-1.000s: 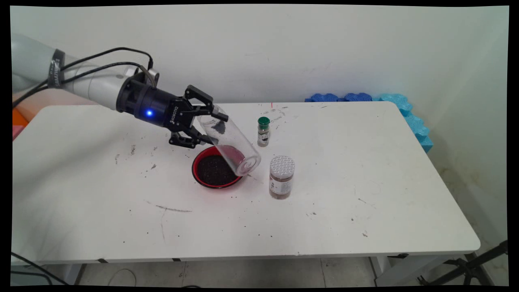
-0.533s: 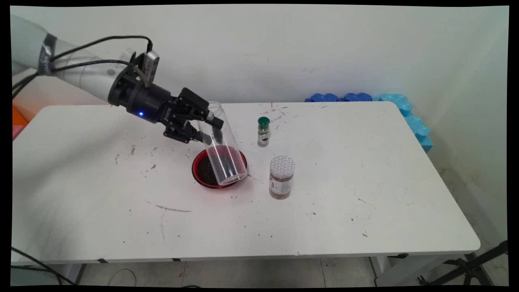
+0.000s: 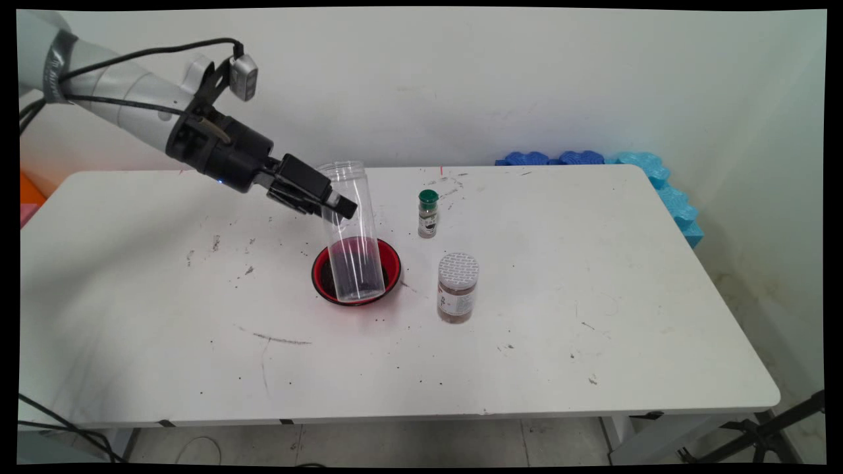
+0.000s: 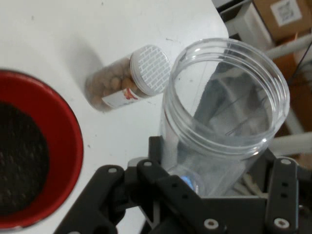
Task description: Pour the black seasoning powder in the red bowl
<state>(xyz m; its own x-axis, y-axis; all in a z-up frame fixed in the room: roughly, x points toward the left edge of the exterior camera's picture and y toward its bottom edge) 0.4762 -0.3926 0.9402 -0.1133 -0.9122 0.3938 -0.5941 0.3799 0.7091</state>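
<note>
Gripping clear jar [image 3: 352, 230] near its open mouth, claw [image 3: 332, 203] clamped from upper left; jar near upright, long axis vertical, base over red bowl [image 3: 323, 263], frame centre.

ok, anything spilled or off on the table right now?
Yes: dark specks and smears lie scattered on the white table, thickest around the red bowl of dark grains. The gripper holds the clear jar over that bowl, nearly upright and empty. The green-capped bottle and the silver-lidded jar stand upright.
</note>
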